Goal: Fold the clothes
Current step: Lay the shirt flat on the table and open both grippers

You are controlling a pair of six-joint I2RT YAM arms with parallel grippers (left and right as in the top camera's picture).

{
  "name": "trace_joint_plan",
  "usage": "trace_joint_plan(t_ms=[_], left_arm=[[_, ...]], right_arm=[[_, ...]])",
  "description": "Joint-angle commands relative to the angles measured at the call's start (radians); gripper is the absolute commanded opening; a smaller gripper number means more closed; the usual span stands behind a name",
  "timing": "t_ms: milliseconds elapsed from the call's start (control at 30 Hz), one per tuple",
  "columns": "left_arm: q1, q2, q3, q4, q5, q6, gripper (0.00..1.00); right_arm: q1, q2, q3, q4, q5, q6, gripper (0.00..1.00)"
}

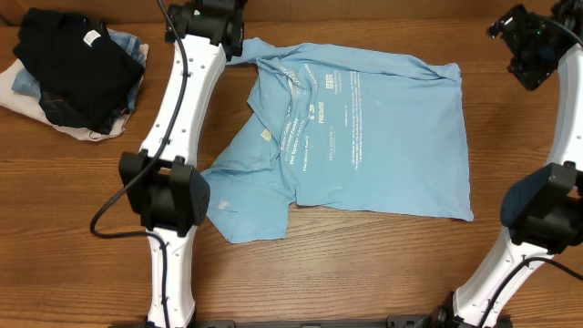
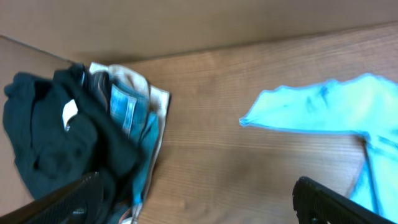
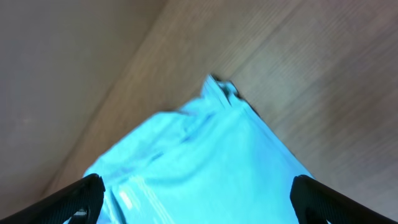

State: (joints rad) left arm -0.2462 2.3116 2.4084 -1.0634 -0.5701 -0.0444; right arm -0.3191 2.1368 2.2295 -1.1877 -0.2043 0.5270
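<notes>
The sky-blue shirt (image 1: 364,128) lies spread on the table's middle, white lettering up, its left side folded over the body and a sleeve (image 1: 244,211) sticking out at the lower left. My left gripper (image 1: 211,20) is open and empty at the far edge beside the shirt's top-left corner; its wrist view shows a shirt edge (image 2: 323,109) to the right. My right gripper (image 1: 533,46) is open and empty at the far right, above the table, apart from the shirt's top-right corner (image 3: 217,84).
A pile with a black garment (image 1: 77,64) with a white tag, over denim and white fabrics, sits at the far left corner; it also shows in the left wrist view (image 2: 68,137). A wall (image 2: 186,25) bounds the table's far edge.
</notes>
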Motion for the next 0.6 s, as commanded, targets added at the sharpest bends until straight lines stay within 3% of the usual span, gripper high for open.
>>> trace_joint_plan(t_ms=[0,133,300,567], left_arm=[[-0.044,-0.175,0.019,-0.127,0.112,-0.048,1.00],[-0.076,-0.262,0.019,-0.299,0.277,-0.092,1.00],[-0.100,-0.341,0.019,-0.455,0.275,-0.214,1.00],[-0.102,-0.449,0.009,-0.626,0.296,-0.294,1.00]], right_arm=[[0.003,-0.108,0.010,-0.058,0.009,-0.008,1.00],[0.003,-0.174,0.010,-0.142,0.010,-0.009,1.00],[0.003,-0.284,0.010,-0.249,0.010,-0.023,1.00],[0.003,-0.417,0.010,-0.433,0.010,-0.064,1.00]])
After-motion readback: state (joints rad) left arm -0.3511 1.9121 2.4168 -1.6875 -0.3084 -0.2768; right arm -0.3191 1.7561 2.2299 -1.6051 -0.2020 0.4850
